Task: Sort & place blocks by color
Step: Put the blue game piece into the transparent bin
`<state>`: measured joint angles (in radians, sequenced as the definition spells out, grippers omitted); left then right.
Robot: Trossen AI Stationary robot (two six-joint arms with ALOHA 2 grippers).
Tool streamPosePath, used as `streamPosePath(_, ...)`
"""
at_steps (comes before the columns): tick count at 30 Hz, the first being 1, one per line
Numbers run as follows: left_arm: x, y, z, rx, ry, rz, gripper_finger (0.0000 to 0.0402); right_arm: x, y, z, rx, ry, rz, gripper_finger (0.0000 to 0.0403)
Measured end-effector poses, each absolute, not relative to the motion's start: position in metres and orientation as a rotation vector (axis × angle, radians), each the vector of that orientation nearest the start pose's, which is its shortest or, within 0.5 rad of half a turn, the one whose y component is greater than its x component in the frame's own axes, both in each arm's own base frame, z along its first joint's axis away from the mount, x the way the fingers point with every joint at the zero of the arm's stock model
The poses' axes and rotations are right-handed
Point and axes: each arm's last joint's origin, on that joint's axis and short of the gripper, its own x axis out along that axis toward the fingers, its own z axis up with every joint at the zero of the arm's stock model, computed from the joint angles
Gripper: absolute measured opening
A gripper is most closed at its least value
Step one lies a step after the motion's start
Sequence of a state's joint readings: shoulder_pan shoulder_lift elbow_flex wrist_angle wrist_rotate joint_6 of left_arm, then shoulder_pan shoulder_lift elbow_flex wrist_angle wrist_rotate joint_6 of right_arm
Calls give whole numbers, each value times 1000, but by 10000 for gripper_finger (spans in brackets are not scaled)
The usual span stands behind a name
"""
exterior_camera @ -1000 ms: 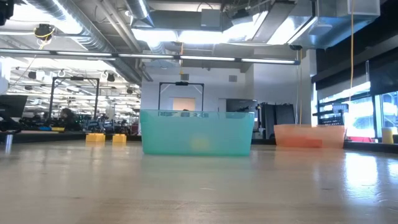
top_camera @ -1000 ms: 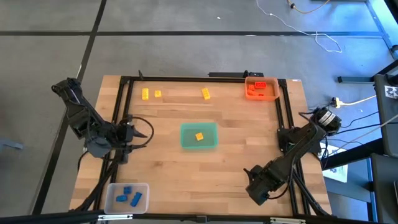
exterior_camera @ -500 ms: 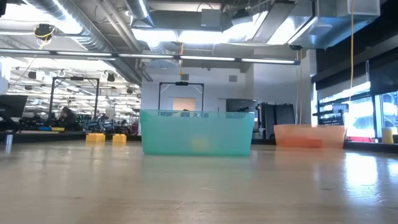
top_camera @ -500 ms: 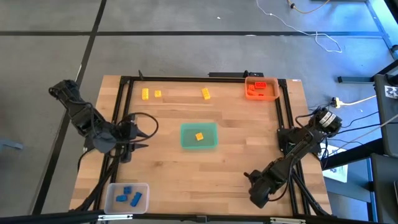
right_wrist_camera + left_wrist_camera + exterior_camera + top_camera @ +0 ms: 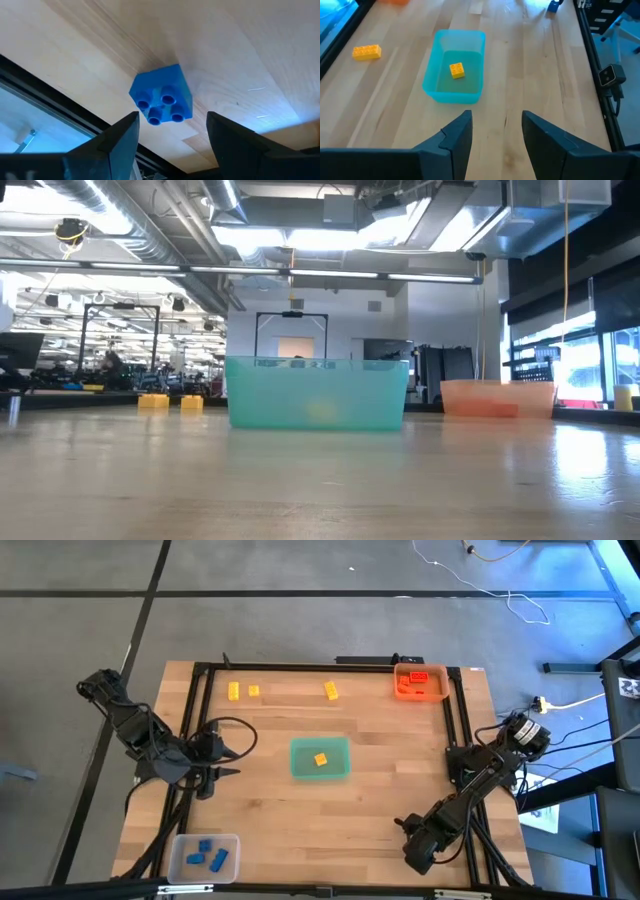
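1. Right wrist view: a blue 2x2 block (image 5: 162, 101) lies on the tabletop (image 5: 235, 55) just ahead of the right gripper (image 5: 172, 132), whose jaws stand open and empty on either side of it. In the high view that gripper (image 5: 418, 848) is at the near right corner.
2. To take it well, I would centre the jaws on the block's flat sides, lower fully, then close.
3. Its goal, judging by colour, is the clear tray (image 5: 204, 856) at the near left, holding 3 blue blocks (image 5: 206, 854); that is a long carry.
4. The left gripper (image 5: 215, 752) hovers at the left, jaws open and empty, facing the green tray (image 5: 454, 66) with 1 yellow block (image 5: 457, 70).
5. 3 yellow blocks (image 5: 330, 690) lie loose at the far side; the orange tray (image 5: 420, 681) holds red ones.
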<state>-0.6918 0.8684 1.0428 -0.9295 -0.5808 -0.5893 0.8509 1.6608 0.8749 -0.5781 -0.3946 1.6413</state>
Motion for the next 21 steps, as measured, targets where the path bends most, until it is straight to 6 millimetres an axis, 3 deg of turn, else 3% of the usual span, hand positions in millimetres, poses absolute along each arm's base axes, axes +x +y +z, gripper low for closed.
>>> streamPosePath(9, 124, -82, 344, -122, 607, 75, 161, 177, 219, 143, 877, 1772, -310, 231)
streamPosePath(21, 124, -82, 344, -123, 607, 75, 161, 182, 223, 120, 849, 1804, -367, 229)
